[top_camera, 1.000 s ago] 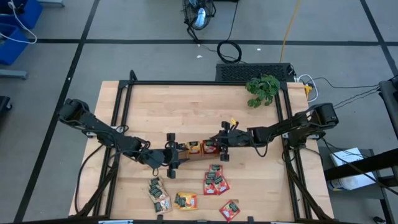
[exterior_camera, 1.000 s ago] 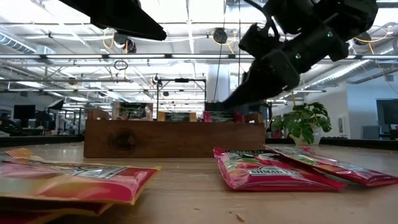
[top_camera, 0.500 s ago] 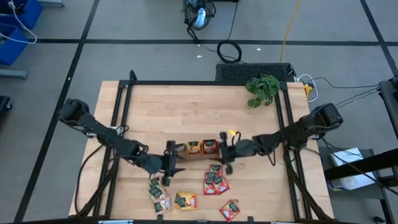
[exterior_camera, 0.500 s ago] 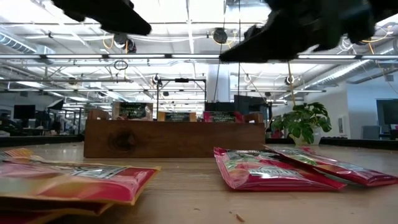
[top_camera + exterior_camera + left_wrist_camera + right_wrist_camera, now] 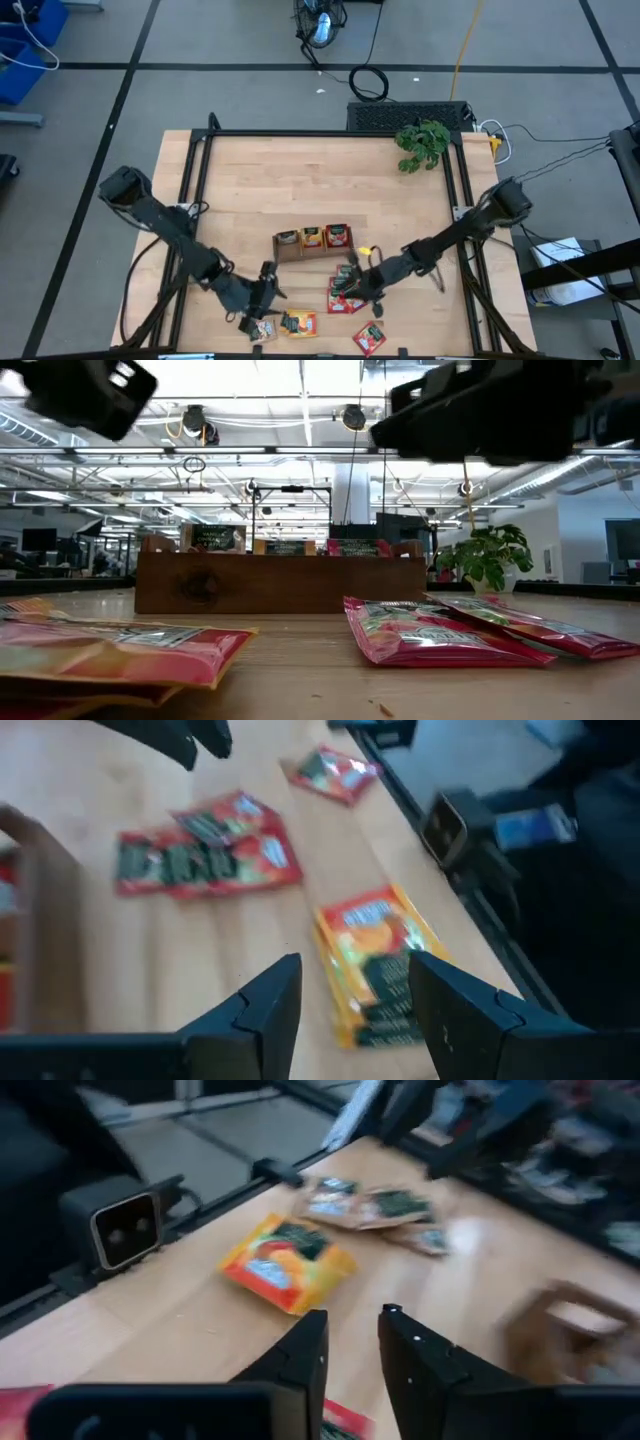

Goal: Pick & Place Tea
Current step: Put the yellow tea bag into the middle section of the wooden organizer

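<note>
Both arms have left the wooden tray (image 5: 280, 582) and swung to the near side of the surface (image 5: 300, 170), so the next pick looks to be starting. The left end effector (image 5: 352, 960) hangs near-left of the tray, fingers spread and empty, over an orange sachet (image 5: 298, 322). The right end effector (image 5: 352, 1315) has narrowed to a slim gap, pinching nothing, over the red sachets (image 5: 345, 297) just in front of the tray.

Count: one tray with three filled compartments; one plant (image 5: 422, 143); loose tea in four spots, roughly three red sachets together, a lone red sachet (image 5: 368, 338), the orange, and a small green pile (image 5: 255, 318).
</note>
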